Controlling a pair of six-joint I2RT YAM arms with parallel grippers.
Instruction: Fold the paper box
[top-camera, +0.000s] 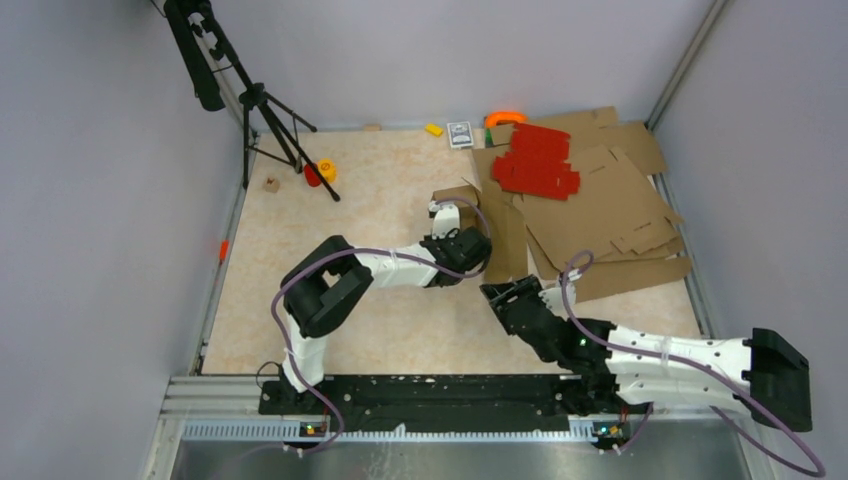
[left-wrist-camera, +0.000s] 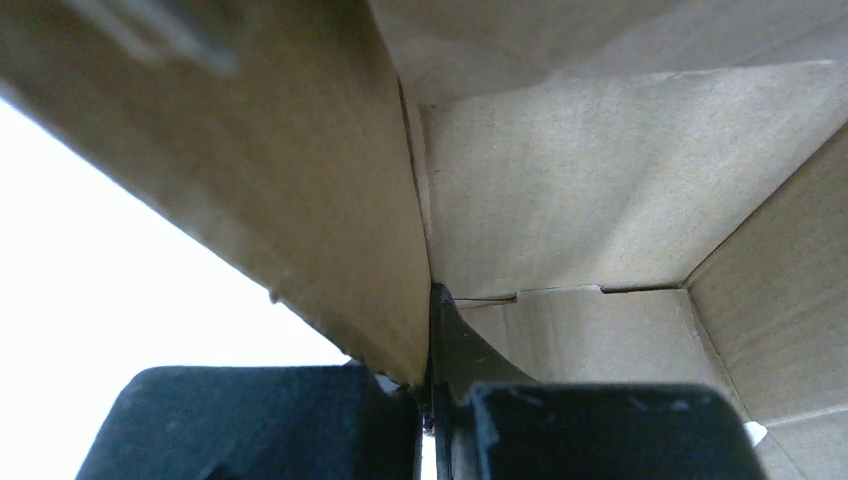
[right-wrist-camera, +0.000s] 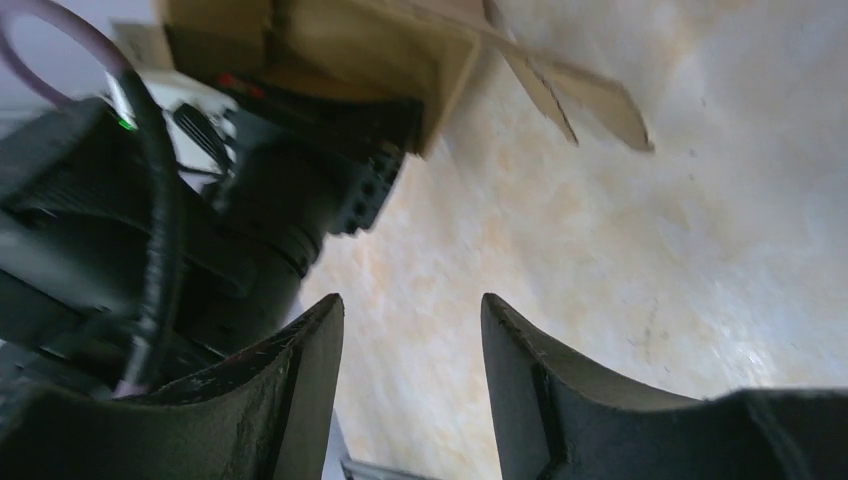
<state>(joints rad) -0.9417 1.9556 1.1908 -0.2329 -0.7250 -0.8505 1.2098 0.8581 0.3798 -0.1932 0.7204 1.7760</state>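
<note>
The paper box (top-camera: 500, 225), plain brown cardboard with creased panels, lies partly raised in the middle of the table. My left gripper (top-camera: 446, 214) is shut on one of its upright walls at the box's left end. In the left wrist view that wall (left-wrist-camera: 330, 200) is pinched between the two black fingers (left-wrist-camera: 560, 420), and the box's inner panels (left-wrist-camera: 620, 190) fill the picture. My right gripper (top-camera: 500, 295) hovers just in front of the box, near its right side. Its jaws stand open over bare table (right-wrist-camera: 412, 312) with nothing between them; the box (right-wrist-camera: 340, 45) shows further off.
Red cardboard sheets (top-camera: 535, 160) lie on a pile of larger flat brown sheets (top-camera: 610, 215) at the back right. A black tripod (top-camera: 265, 110) stands at the back left beside a yellow-and-red object (top-camera: 322, 172). Small items (top-camera: 460, 133) sit along the back wall.
</note>
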